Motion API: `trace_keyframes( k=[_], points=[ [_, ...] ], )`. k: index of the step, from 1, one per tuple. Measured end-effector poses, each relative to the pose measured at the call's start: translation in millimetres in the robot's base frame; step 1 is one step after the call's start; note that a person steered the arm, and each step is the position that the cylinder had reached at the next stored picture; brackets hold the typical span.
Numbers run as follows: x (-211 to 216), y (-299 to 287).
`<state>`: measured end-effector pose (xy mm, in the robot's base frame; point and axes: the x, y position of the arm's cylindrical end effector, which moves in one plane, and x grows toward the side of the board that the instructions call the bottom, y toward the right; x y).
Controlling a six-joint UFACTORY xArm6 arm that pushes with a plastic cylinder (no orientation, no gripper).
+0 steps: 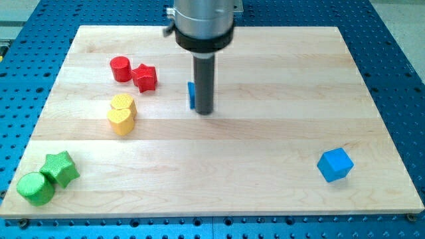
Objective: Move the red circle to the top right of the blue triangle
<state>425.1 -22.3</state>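
Note:
The red circle (121, 69) is a short red cylinder at the upper left of the wooden board, touching a red star (145, 78) on its right. The blue triangle (191, 95) is mostly hidden behind my rod; only a thin blue sliver shows at the rod's left side. My tip (204, 110) rests on the board right next to that blue sliver, well to the right of the red circle.
A yellow heart (123, 103) and a yellow block (121, 121) sit together below the red pair. A green star (60, 167) and green cylinder (35, 188) are at the bottom left. A blue cube (335, 164) is at the lower right.

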Motion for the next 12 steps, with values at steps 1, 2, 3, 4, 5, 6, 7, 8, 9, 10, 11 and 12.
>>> trace_keyframes(
  k=[1,2,3,4,5,6,7,8,9,10,11,12],
  points=[
    [8,-38],
    [-6,-92],
    [-20,-128],
    [-37,-173],
    [-42,-222],
    [-85,-222],
    [-74,-160],
    [-59,-82],
    [-98,-95],
    [-143,-142],
    [-136,-199],
    [-175,-221]
  ],
)
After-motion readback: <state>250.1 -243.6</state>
